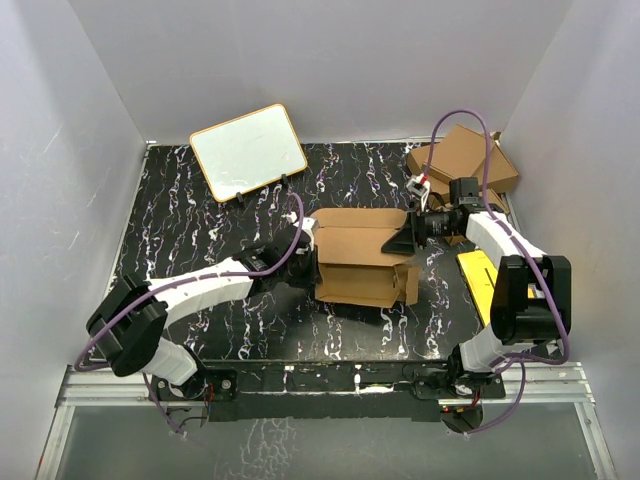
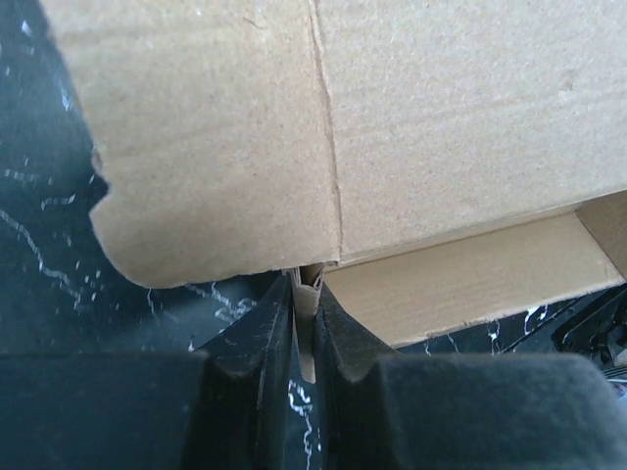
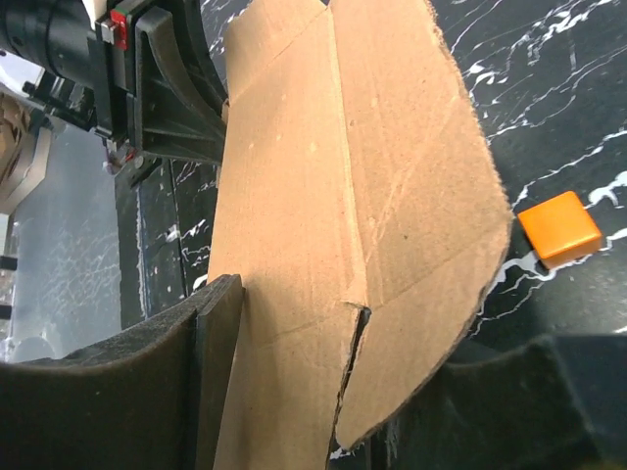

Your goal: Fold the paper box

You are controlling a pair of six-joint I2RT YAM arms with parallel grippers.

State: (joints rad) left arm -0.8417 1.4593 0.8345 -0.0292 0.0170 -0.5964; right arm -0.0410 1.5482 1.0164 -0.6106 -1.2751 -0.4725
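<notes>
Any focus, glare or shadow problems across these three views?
Top external: even light, no harsh shadows, whiteboard reads bright, paper box clear. Left wrist: cardboard grain sharp, left gripper dark and blurred. Right wrist: the box sharp, right gripper fingers soft and dark.

a robot lab cell — plain white walls (image 1: 350, 60) enclose a black marbled desk (image 1: 180, 200), two arms (image 1: 200, 288) bolted at 6 o'clock.

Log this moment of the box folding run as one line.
task: fold paper box | left tool: shut, pinching box edge | right tool: open, straddling flap | status: folding unfinished
</notes>
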